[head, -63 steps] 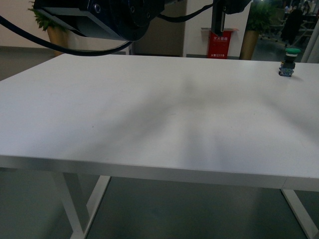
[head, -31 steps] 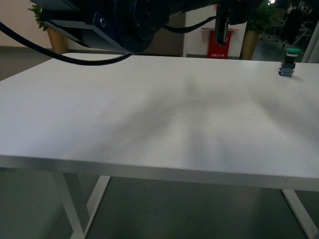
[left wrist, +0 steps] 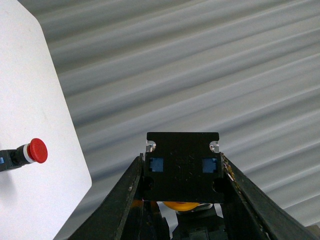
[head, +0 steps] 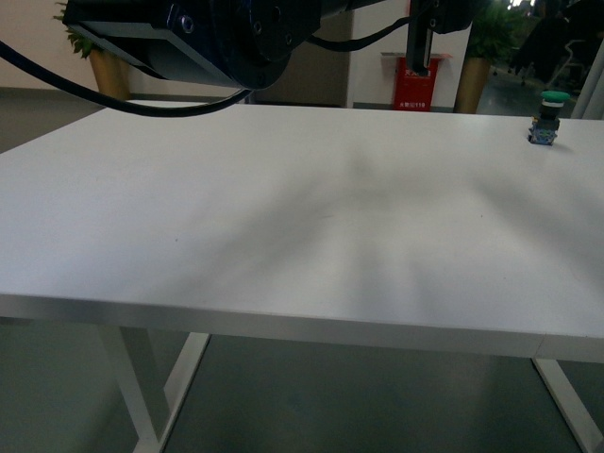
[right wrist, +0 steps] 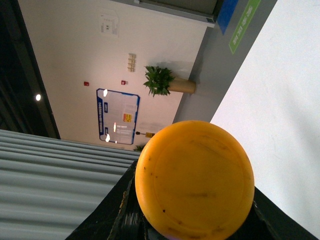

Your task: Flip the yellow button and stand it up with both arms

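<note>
The yellow button is held between both grippers, high above the table and out of the front view. In the left wrist view its blue-black block (left wrist: 182,167) fills the gap between the fingers of my left gripper (left wrist: 182,172), with a sliver of the yellow cap below it. In the right wrist view the round yellow-orange cap (right wrist: 195,180) faces the camera, gripped by my right gripper (right wrist: 192,215) on the neck behind it. Only the arms' dark bodies (head: 226,33) show at the top of the front view.
The white table (head: 283,217) spreads across the front view. A green-capped switch (head: 545,118) stands at its far right. A red-capped switch (left wrist: 30,152) stands near a table edge in the left wrist view. A potted plant (right wrist: 160,81) stands beyond.
The arm bodies at the top of the front view have shifted slightly; the table and the green-capped switch have not moved.
</note>
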You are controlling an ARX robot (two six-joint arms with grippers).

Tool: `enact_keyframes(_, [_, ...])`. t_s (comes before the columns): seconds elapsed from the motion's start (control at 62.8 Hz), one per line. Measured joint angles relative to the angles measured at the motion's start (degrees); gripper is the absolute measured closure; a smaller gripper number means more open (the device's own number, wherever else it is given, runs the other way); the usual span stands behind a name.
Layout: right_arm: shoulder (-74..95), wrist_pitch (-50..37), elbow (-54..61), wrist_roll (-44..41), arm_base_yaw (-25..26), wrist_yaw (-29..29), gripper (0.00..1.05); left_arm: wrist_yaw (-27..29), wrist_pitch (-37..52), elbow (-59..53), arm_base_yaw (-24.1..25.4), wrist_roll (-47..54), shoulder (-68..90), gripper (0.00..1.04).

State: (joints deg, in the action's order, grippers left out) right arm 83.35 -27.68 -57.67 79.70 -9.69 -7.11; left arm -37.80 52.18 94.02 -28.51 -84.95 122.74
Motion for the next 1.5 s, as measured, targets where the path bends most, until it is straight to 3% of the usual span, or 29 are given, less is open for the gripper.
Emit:
enact_keyframes(0.35, [0.02, -0.94, 0.87, 0.04, 0.0, 0.81, 0.66, 0.42, -1.64, -0.96, 0.04, 0.63, -0.74, 0.68])
enact_keyframes(0.509, [0.02, -1.55, 1.18, -0.52, 0.28, 1.53, 0.66, -0.42, -4.22, -4.5, 1.25, 4.15, -3.41, 0.41])
enact_keyframes(0.621, [0.02, -1.95, 1.18, -0.81, 0.39, 1.73, 0.66, 0.04, -10.82, -9.66, 3.02, 10.8, -8.46, 0.22])
enact_keyframes(0.732, [0.02, -2.05, 1.25, -1.07, 0.42, 2.03, 0.66, 3.3, -22.32, -16.44, 5.16, 23.93, -16.85, 0.04])
enact_keyframes(0.859, [0.02, -2.25, 1.4, -1.29, 0.39, 1.88, 0.66, 12.09, -38.86, -24.76, 7.56, 46.36, -28.5, 0.06])
enact_keyframes(0.923, [0.02, -2.45, 1.4, -1.38, 0.37, 1.88, 0.66, 21.73, -47.67, -31.01, 8.11, 63.45, -35.06, 0.06])
enact_keyframes(1.019, [0.02, -2.49, 1.4, -1.42, 0.13, 1.88, 0.67, 33.81, -50.4, -41.09, 8.57, 85.7, -41.33, 0.06])
enact_keyframes(1.098, [0.02, -2.47, 1.4, -1.49, -0.11, 1.92, 0.67, 37.31, -52.13, -47.32, 9.18, 97.57, -47.06, 0.06])
enact_keyframes(1.337, [0.02, -2.47, 1.4, -1.49, -0.5, 1.92, 0.67, 37.9, -57.35, -54.99, 13.27, 107.78, -60.08, 0.07])
enact_keyframes(1.401, [0.02, -2.47, 1.4, -1.49, -0.55, 1.95, 0.67, 45.64, -42.34, -61.44, 14.29, 102.53, -61.26, 0.17])
enact_keyframes(1.496, [0.02, -2.49, 1.4, -1.51, -0.63, 2.1, 0.67, 48.17, -24.35, -70.29, 16.85, 93.48, -62.86, 0.31])
